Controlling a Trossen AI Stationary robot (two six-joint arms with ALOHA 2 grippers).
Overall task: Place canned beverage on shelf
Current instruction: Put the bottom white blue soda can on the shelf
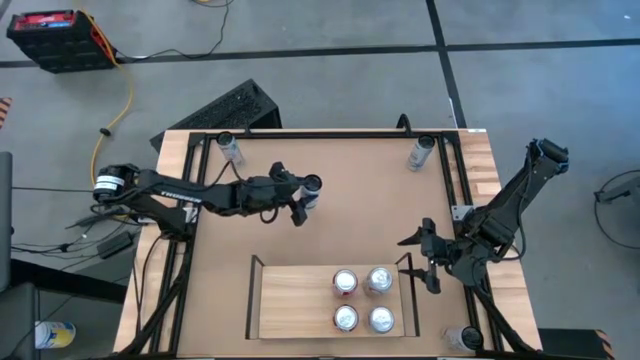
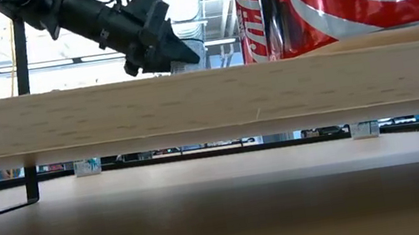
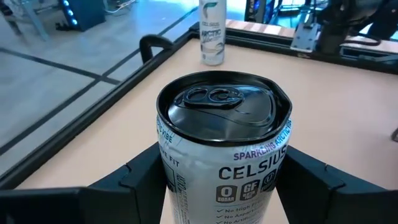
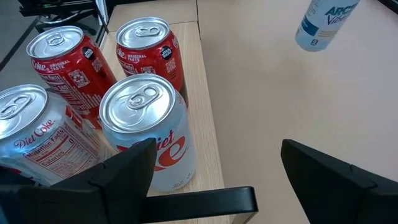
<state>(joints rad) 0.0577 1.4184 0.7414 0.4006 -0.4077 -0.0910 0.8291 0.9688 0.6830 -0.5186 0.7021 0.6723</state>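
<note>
A white Celsius can [image 3: 224, 143] with a black top stands upright between the fingers of my left gripper [image 1: 305, 195], which reaches in from the left to the middle of the table. The gripper also shows in the low view [image 2: 161, 49] above the shelf board. The shelf [image 1: 290, 300], of pale planks with black end rails, sits near the front edge. Two red Coke cans [image 4: 146, 46] and two silver Diet Coke cans [image 4: 143, 130] stand on its right end. My right gripper [image 1: 422, 258] is open and empty just right of the shelf. My left gripper pinches the Celsius can's side wall [image 3: 171, 180], a little below the top rim, with one finger on each opposite side. The fingers [image 3: 140, 183] come in roughly level from the table's left. The can is upright. Whether its base is clear of the table does not show.
Three more slim cans stand on the table: at the far left [image 1: 230, 147], at the far right [image 1: 420, 153] and at the near right corner [image 1: 463, 340]. The shelf's left half [image 1: 290, 310] is bare. A black frame [image 1: 330, 133] rims the tabletop.
</note>
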